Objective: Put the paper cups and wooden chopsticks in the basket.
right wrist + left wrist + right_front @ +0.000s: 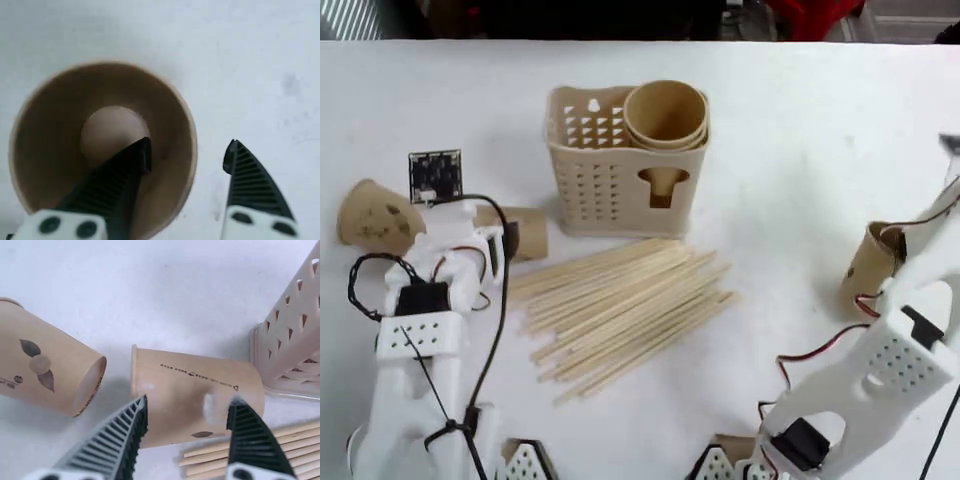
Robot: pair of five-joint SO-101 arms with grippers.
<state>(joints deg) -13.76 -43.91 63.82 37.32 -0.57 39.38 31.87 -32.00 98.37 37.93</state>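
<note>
While the wooden chopsticks (620, 310) are lying loose on the desk (800, 120) by the basket (610, 190), the left hand (189, 401) is gaping, released, astride a toppled paper cup (180, 385), and the right hand (188, 144) is standing open, one finger (120, 180) inside the mouth of a second cup (50, 150).

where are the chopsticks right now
In the high view the chopsticks lie in a loose pile on the table just in front of the basket, between the two arms, with a tipped-over cup at their left end.
</note>
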